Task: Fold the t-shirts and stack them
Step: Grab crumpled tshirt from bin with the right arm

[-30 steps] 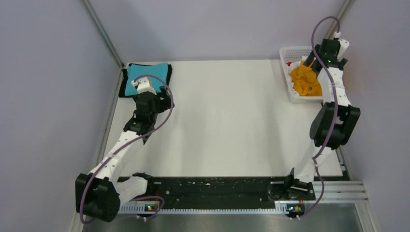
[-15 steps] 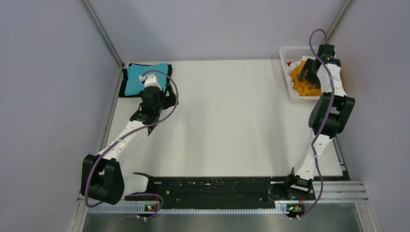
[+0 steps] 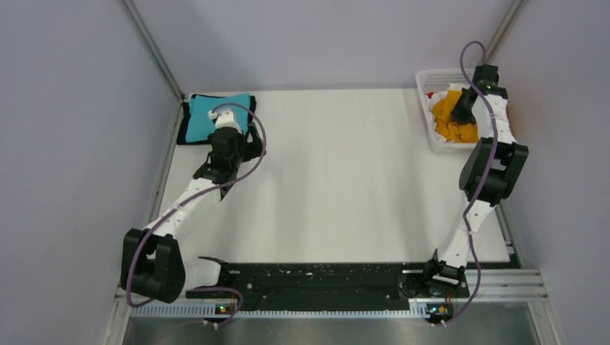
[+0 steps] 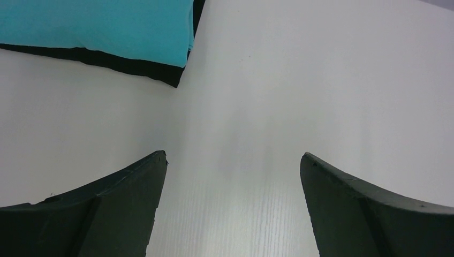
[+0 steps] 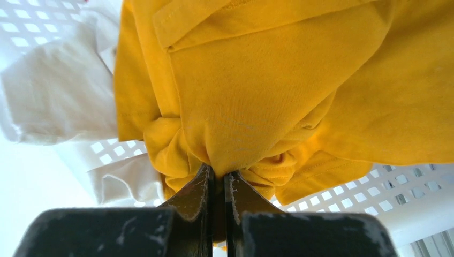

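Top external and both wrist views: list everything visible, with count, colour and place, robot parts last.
orange-yellow t-shirt: one, orange-yellow, bunched in the basket.
white t-shirt: at least one, white, crumpled in the basket beside the orange-yellow one.
red cloth: a sliver, red, at the basket's far end; too small to identify.
teal t-shirt: one, teal, folded, on the black one at the table's far left corner.
black t-shirt: one, black, folded, under the teal one.
basket: one, white lattice, far right corner.
table: one, white.
left gripper: open, over bare table beside the stack.
right gripper: shut on the orange-yellow t-shirt.
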`<state>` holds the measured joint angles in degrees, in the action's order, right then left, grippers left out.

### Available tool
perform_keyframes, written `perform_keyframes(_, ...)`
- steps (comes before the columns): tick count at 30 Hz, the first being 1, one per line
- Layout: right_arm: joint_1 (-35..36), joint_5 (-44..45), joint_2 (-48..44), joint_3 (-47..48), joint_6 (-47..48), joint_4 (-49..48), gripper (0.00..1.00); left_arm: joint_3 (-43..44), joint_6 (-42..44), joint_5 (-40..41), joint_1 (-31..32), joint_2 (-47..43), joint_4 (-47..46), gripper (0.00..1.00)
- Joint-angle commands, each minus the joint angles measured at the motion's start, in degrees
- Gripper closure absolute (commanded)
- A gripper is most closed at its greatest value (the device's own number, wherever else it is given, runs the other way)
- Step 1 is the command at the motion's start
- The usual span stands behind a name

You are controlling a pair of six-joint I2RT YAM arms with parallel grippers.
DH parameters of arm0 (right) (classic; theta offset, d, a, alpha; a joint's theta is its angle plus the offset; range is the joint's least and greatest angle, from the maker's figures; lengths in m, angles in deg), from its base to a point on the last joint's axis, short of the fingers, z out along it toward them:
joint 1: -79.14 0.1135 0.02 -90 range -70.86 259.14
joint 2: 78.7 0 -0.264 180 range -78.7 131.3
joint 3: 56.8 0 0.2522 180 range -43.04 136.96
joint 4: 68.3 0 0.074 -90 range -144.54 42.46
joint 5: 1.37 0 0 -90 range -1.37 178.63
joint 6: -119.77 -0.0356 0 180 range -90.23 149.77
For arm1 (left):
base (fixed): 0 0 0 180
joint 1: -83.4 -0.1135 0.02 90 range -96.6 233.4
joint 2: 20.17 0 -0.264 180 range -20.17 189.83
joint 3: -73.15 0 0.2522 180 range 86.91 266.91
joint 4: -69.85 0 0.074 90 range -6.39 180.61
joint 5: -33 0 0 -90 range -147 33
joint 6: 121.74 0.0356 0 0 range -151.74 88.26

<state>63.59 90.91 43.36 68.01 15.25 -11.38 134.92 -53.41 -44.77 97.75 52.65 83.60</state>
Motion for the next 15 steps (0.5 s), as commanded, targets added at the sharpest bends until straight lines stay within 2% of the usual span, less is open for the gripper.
perform_keyframes(1,-0.3,-0.6,-9.3,3.8,0.5,-4.8,1.0,0.7,0.9,0.0,-0.2,-3.7,-2.9,0.01)
perform_keyframes(6,-0.2,-2.0,-19.2,4.2,0.8,-11.9,1.0,-0.7,0.8,0.2,-0.2,-6.5,-3.1,0.01)
perform_keyframes(11,-0.2,-8.9,-29.5,1.9,-0.8,-22.8,1.0,-2.5,0.7,0.4,-0.2,-9.4,-3.7,0.01)
perform_keyframes(15,1.9,-16.4,-33.0,5.2,-2.6,-25.3,1.0,-3.6,0.3,0.7,-0.2,-11.0,-4.1,0.01)
